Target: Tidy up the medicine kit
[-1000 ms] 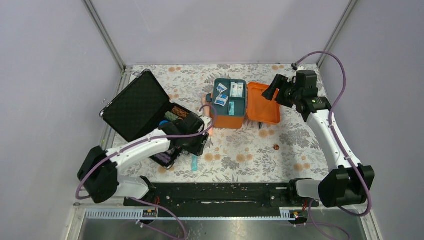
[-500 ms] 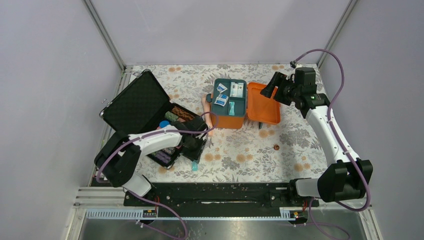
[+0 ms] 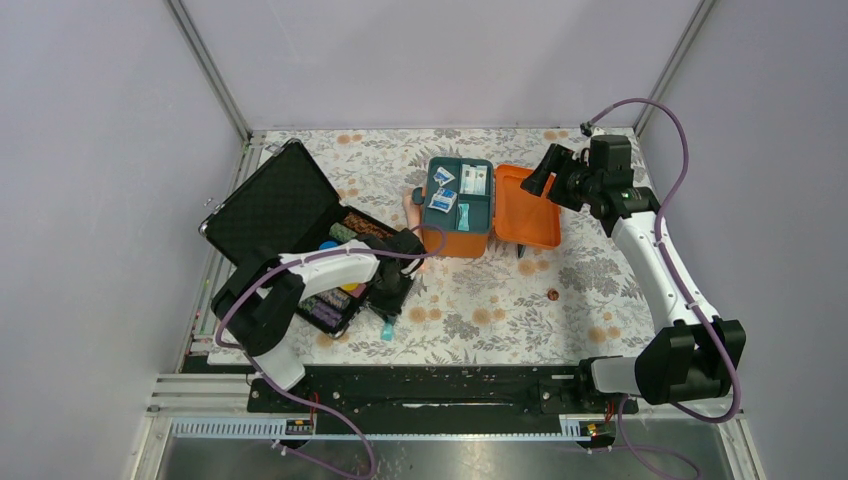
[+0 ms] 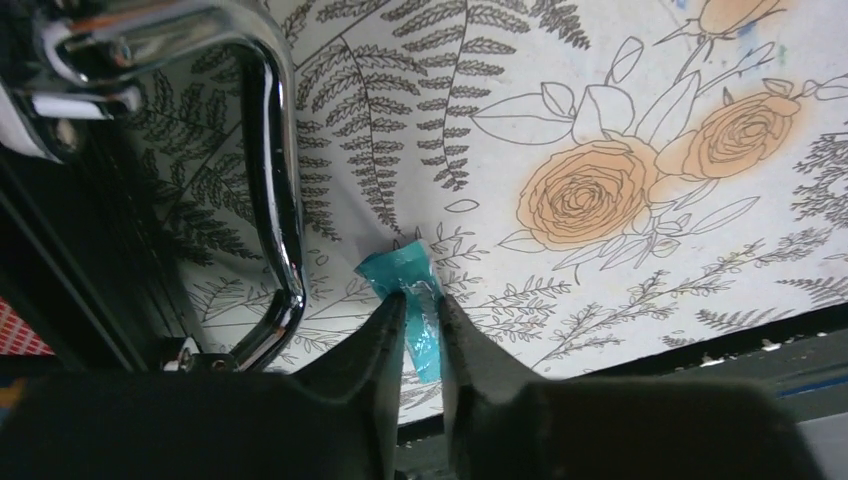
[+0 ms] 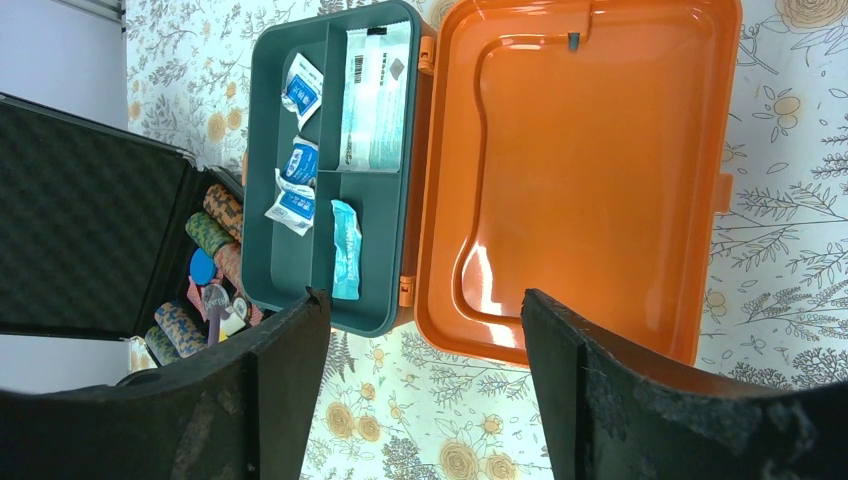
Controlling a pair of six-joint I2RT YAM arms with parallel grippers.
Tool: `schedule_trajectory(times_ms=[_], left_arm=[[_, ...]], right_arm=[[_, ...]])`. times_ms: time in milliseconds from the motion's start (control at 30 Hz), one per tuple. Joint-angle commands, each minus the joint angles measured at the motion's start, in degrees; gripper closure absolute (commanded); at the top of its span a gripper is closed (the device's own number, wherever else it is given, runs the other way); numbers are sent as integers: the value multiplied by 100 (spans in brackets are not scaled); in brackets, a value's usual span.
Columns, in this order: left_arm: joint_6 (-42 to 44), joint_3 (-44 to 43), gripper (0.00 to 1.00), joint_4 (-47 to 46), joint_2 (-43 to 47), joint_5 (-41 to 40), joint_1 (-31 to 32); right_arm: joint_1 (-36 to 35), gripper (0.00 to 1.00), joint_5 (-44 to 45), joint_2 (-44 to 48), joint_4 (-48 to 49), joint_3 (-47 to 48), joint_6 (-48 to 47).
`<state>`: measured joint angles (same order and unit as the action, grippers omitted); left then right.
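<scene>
Left gripper (image 4: pixel 422 298) is down on the floral tablecloth (image 4: pixel 620 120) with its jaws pulled in on a teal packet (image 4: pixel 412 280), which sits pinched between the tips. I can't tell how solid that pinch is. The medicine kit (image 3: pixel 458 242) sits open toward 12 o'clock on the table, with its orange lid (image 3: pixel 527 205) flopped out to its 3 o'clock. The packet lies at roughly 7 o'clock from it. The right gripper (image 5: pixel 425 300) hangs over the kit with its jaws spread wide and nothing in them.

Stuff I'd worry about:

- The packet is thin, flat and slick-looking, and the tips only have it by a narrow strip. It could squirt out or droop and fall on the lift.
- The tips are right at the cloth, so they might bunch up fabric along with the packet.
- The chrome handle (image 4: pixel 285 200) of the black case (image 3: pixel 275 210) is just beside the fingers at their 9 o'clock. A sloppy lift could clip it.
- The right arm is parked at the kit's 3 o'clock, so the drop-off could get crowded.
</scene>
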<state>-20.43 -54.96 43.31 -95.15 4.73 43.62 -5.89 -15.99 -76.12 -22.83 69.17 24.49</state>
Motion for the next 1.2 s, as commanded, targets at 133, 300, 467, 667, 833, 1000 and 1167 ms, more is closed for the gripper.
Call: schedule_trajectory(times_ms=[133, 300, 467, 667, 833, 1000, 1167], left_arm=[[459, -294, 100, -165, -44, -447, 62], [951, -742, 100, -89, 349, -115, 12], [1740, -1321, 100, -77, 656, 599, -130], [2970, -2681, 100, -467, 561, 1676, -461], [3170, -4443, 100, -906, -261, 2013, -473], [1492, -5975, 100, -929, -1522, 1077, -480], [120, -6474, 100, -562, -2191, 439, -472]], right_arm=[[43, 23, 30, -33, 134, 220, 30], [62, 23, 9, -103, 138, 353, 10], [62, 23, -11, -124, 125, 433, -25], [62, 24, 69, -94, -103, 607, -333], [62, 23, 41, -35, -405, 769, -685], [70, 23, 179, 39, -595, 902, -902], [92, 21, 451, 248, -613, 738, -982]])
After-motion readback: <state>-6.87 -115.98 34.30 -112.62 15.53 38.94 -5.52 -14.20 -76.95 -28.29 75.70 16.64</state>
